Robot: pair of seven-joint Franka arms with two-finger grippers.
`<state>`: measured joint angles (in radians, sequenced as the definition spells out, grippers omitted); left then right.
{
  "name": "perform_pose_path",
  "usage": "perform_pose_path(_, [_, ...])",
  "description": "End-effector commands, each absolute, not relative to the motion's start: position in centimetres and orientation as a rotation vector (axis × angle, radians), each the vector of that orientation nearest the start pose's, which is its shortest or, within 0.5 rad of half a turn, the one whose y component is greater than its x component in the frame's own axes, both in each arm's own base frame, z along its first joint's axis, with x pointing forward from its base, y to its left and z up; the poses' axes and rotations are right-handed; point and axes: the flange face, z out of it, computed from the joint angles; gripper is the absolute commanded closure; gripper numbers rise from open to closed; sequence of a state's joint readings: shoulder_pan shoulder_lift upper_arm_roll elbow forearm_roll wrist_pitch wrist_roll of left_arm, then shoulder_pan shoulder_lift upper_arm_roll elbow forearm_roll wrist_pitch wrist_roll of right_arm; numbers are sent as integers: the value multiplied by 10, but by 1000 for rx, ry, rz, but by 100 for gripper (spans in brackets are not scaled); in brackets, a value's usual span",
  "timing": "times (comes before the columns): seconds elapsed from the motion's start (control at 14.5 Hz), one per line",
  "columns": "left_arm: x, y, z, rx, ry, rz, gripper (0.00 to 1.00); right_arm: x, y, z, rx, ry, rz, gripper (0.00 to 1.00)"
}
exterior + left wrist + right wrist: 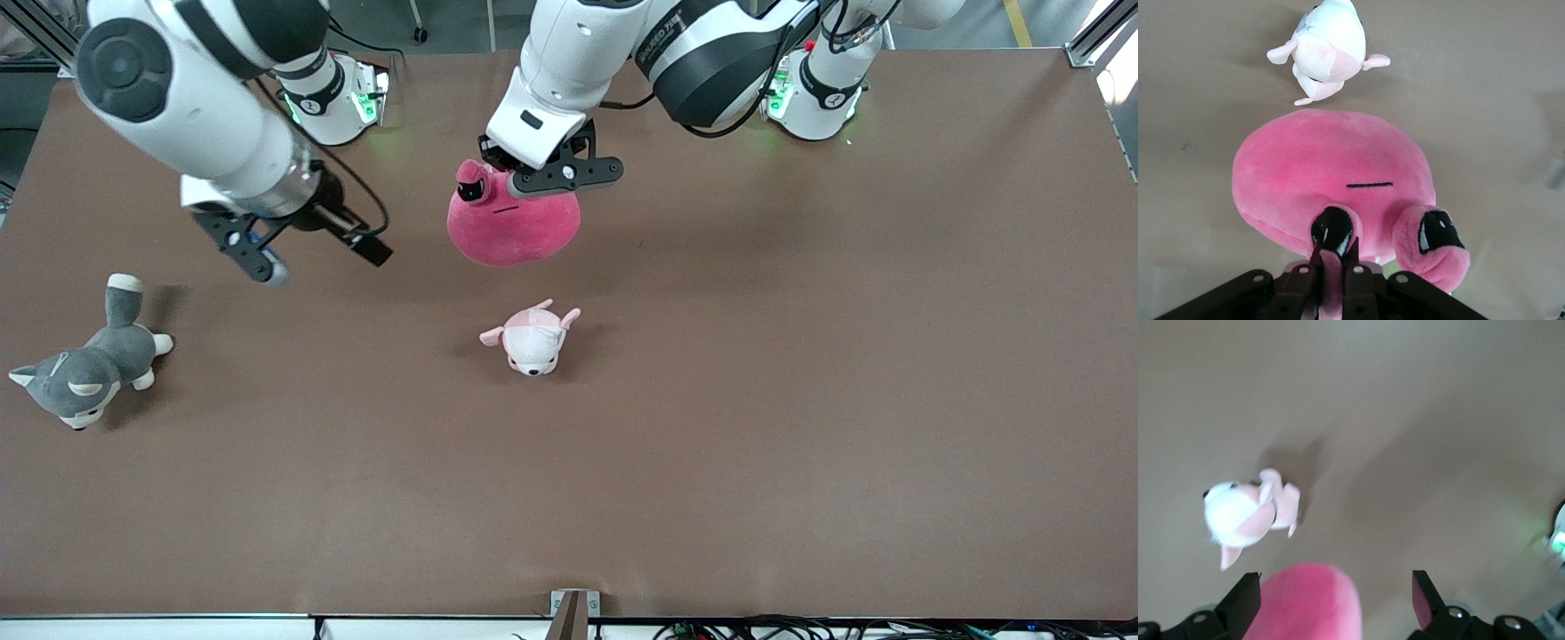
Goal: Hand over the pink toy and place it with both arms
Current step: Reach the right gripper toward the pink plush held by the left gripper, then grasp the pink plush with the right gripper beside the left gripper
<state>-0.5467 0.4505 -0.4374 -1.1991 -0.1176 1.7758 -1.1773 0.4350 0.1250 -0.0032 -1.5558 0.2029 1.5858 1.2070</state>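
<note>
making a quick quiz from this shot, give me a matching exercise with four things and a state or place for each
Things:
1. pink toy
2. puppy plush
3. husky plush
4. right gripper

States or places:
A. lying on the table toward the right arm's end
B. jaws open, holding nothing
C. hanging in the air from the shut left gripper
D. lying on the table near its middle, nearer the front camera than the spot under the held toy

Pairs: 1-C, 2-D, 3-A, 4-B

Brown table [800, 400], grey floor [462, 22] above
</note>
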Motion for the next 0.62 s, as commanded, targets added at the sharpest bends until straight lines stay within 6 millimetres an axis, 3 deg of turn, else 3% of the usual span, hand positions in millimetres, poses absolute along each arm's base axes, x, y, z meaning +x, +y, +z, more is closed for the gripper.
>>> perform_pose_path(0.0, [433, -546, 571, -3400, -471, 327, 100, 507, 292, 571, -2754, 1218, 373, 0])
perform_pose_path(0.21, [432, -546, 571, -3400, -470, 326, 100, 485, 336, 570, -2723, 1279, 355, 0])
perform_pose_path(0.34, [433, -544, 572, -3398, -473, 320, 100, 474, 353, 570, -2719, 1284, 351, 0])
perform_pose_path(0.55, [433, -544, 572, -3397, -473, 321, 100, 470, 360, 562, -2728, 1273, 350, 0])
